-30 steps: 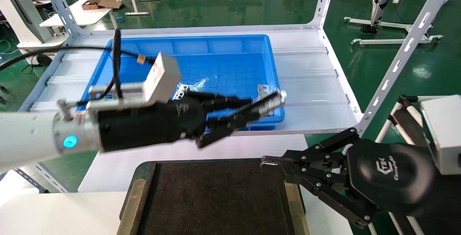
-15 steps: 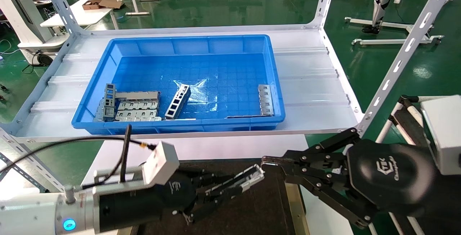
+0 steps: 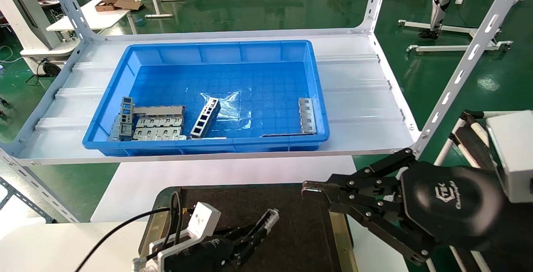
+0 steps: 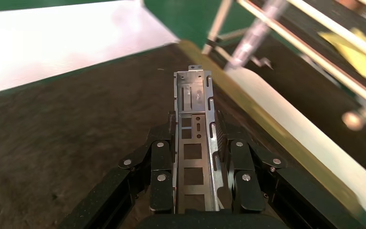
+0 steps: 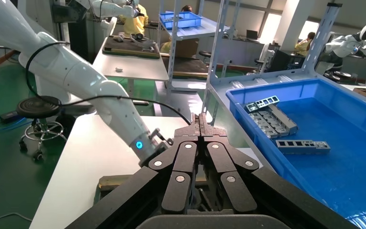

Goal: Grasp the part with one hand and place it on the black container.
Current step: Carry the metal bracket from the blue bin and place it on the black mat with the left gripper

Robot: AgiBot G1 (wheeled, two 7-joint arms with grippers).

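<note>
Since lowered: hand (image 3: 261, 227) with part (image 3: 268, 218)

Quick count. Two claws: left claw (image 3: 255, 234) and right claw (image 3: 310, 188). One part (image 3: 270, 218), sitting in the left one. One black tray (image 3: 300, 222) with two brass strips, one on the left side (image 3: 152, 230) and one on the right side (image 3: 338, 224). One blue bin (image 3: 216, 43) on one shelf (image 3: 354, 80). Inside the bin I get three ladder strips: middle strip (image 3: 205, 118), left strip (image 3: 125, 113), right strip (image 3: 307, 115). There's also a pile of flat plates (image 3: 160, 124) by the left one, can't tell how many, honestly. Two thin slivers (image 3: 283, 134) along the front wall.
</note>
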